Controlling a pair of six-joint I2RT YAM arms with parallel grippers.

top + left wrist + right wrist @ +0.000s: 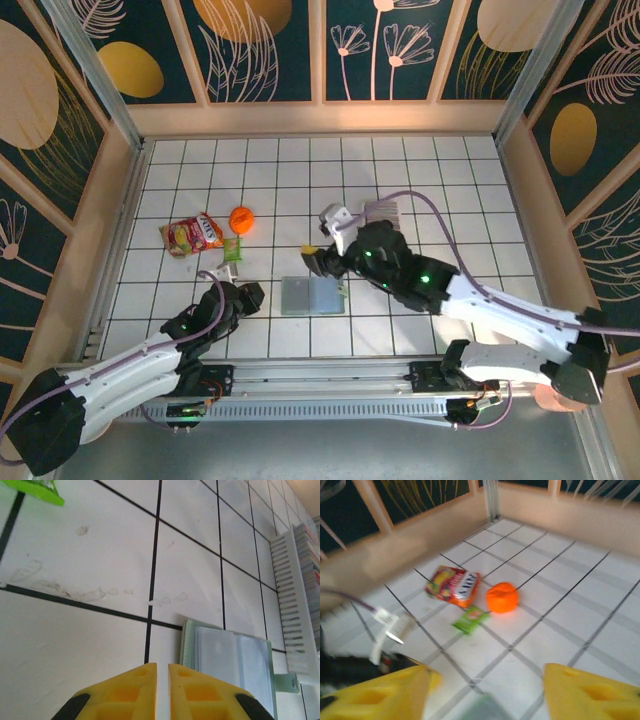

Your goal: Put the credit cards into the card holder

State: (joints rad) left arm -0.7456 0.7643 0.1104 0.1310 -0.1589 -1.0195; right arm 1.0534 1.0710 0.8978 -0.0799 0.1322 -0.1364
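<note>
holder: the card holder (312,296) lies open and flat on the table (470,180), pockets up, between the two arms; in the left wrist view the card holder (232,660) sits just ahead and to the right of the fingers.
cards: the credit cards (382,212) stand edge-on in a slotted tray (290,605), beyond the holder.
left gripper: left gripper (162,690) low by the holder's near-left corner, fingers nearly together with a thin slit, nothing held.
right gripper: right gripper (487,695) spread wide, empty, over the holder's far edge.
step in hand: judged as fetching a card; none visibly in a pocket.
next move: calls for pinching one card alone by its top edge, lifting straight, while the holder is steadied.
bystanders: orange (241,218), snack packet (192,234), apart.
</note>
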